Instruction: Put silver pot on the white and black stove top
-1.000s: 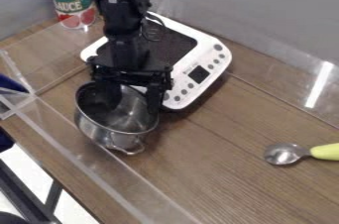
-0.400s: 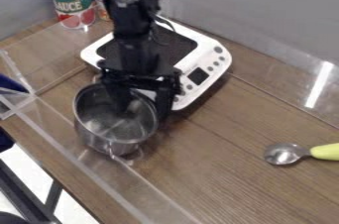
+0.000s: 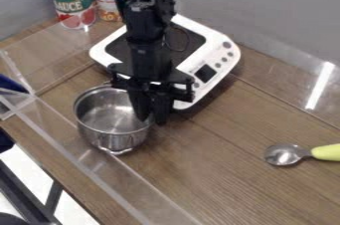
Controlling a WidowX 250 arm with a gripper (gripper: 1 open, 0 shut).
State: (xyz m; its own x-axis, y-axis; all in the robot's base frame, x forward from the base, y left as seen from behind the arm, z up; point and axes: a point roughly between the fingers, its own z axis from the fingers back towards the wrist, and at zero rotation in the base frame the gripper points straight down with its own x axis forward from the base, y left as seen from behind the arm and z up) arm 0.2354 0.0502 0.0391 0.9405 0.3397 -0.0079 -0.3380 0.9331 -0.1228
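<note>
One silver pot (image 3: pixel 110 119) | pincer (image 3: pixel 150 112) at its right rim | apparently clenched on rim

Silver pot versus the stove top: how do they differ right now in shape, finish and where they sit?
The silver pot is round, shiny steel and open-topped; the stove top is flat and square, white with a black surface. The pot stands on the wooden table in front of the stove, not on it. The gripper is down at the pot's right rim; the stove has been nudged to the right. Both sit upright.
</note>
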